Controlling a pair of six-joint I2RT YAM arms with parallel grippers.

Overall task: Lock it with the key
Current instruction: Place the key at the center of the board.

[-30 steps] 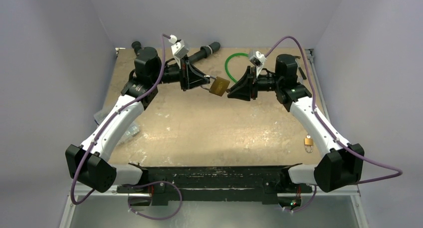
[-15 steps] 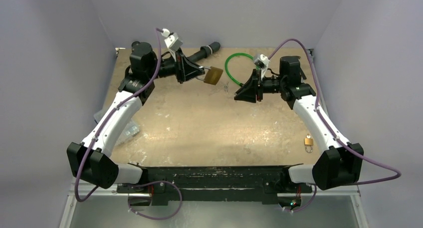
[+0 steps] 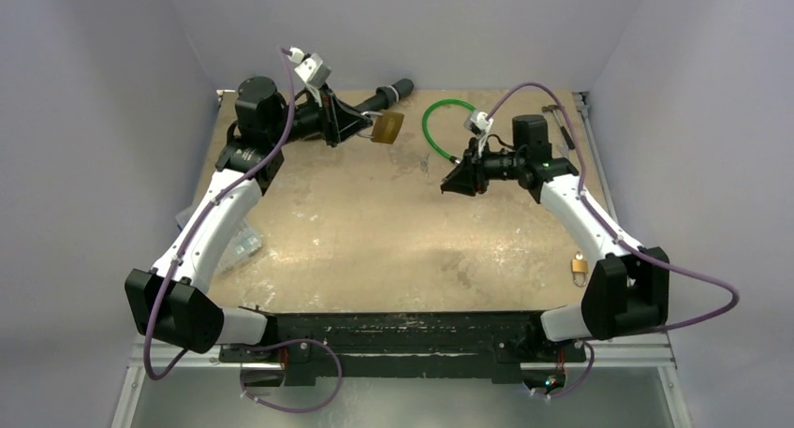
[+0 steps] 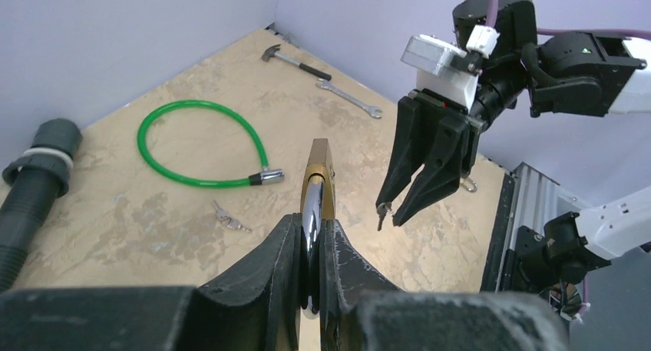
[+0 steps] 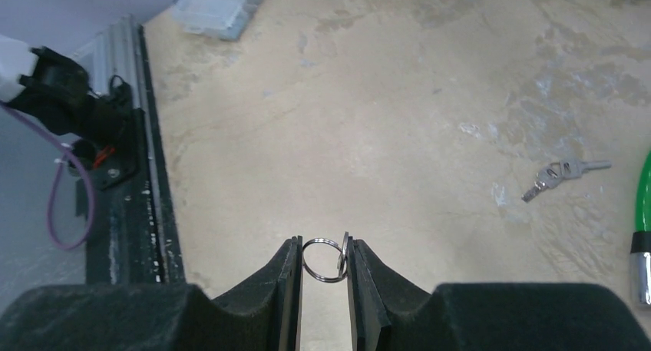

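My left gripper (image 3: pixel 363 125) is shut on the silver shackle of the brass lock (image 3: pixel 388 126) and holds it in the air at the back left. In the left wrist view the shackle sits between the fingers (image 4: pixel 285 247) and the lock body (image 4: pixel 319 178) sticks out ahead, edge-on. My right gripper (image 3: pixel 448 186) hovers to the right of the lock, apart from it. It is shut on the key (image 5: pixel 344 257) and its split ring (image 5: pixel 322 259). The key tip pokes out below the right gripper (image 4: pixel 388 213) in the left wrist view.
A green cable loop (image 3: pixel 438 124) and a loose key bunch (image 4: pixel 229 218) lie on the table at the back. A black pipe (image 3: pixel 389 95), a small hammer (image 4: pixel 295 59) and a wrench (image 4: pixel 349 99) lie behind. A second padlock (image 3: pixel 580 267) lies front right, a plastic box (image 3: pixel 239 245) left.
The left gripper has carried the lock back and to the left, away from the right gripper. The right gripper, which was at the lock, has drawn back slightly and now stands apart from it.
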